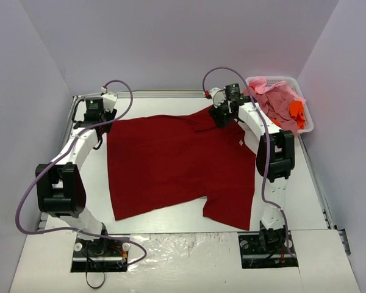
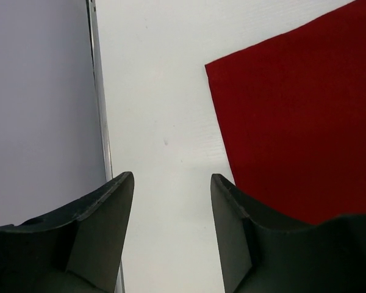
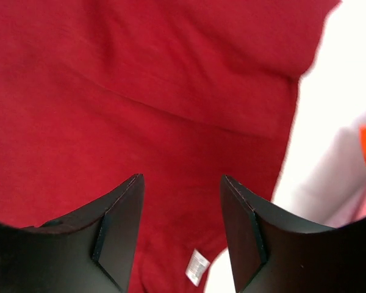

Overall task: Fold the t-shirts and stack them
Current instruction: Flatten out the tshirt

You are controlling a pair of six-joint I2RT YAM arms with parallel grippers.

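Top external: t-shirt [image 1: 171, 165] crosswise, collar right

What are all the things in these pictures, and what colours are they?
dark red t-shirt: one, dark red, spread out on the table
pink t-shirts: a heap, number unclear, pink and salmon, in the basket
orange t-shirt: patches showing, bright orange, at the basket's right side and front left
basket: one, white, far right corner
table: one, white, under the red shirt
left gripper: one, black fingers, open, over bare table beside the red shirt's corner
right gripper: one, black fingers, open, above the red shirt near the basket
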